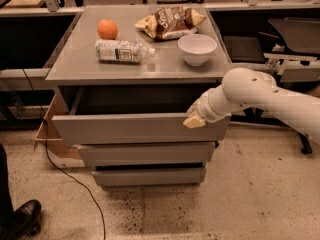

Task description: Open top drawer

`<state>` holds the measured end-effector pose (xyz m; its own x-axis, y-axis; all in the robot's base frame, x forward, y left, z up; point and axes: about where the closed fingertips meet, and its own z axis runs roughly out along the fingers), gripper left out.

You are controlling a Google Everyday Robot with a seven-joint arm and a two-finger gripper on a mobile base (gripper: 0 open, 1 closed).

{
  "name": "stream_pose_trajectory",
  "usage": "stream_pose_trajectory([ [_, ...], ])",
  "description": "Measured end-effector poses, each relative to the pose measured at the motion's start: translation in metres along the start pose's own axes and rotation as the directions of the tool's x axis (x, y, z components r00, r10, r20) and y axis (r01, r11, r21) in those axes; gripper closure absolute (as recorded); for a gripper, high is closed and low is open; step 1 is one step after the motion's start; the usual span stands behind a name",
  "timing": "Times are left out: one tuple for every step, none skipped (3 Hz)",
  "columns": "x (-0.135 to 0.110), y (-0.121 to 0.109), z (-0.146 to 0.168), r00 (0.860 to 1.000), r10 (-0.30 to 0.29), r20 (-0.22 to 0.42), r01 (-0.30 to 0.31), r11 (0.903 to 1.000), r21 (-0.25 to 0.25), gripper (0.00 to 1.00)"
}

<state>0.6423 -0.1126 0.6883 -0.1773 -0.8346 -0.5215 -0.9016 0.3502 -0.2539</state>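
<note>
The top drawer is the widest grey handleless front under the counter. It stands pulled out, and its dark inside shows behind the front. My gripper is at the drawer's upper edge near its right end, with the white arm reaching in from the right. The tips rest at the lip of the drawer front.
On the grey counter lie an orange, a plastic bottle on its side, a chip bag and a white bowl. Two smaller drawers, middle and bottom, sit below. A cable and a shoe are on the floor at left.
</note>
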Motion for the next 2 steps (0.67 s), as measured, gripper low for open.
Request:
stream_pose_trajectory([
  [0.007,0.0191,-0.0085,1.0,-0.002,-0.012,0.002,0.9997,-0.023,0.75],
  [0.0071,0.0199,-0.0101,1.0,-0.002,-0.012,0.002,0.9997,-0.023,0.52],
])
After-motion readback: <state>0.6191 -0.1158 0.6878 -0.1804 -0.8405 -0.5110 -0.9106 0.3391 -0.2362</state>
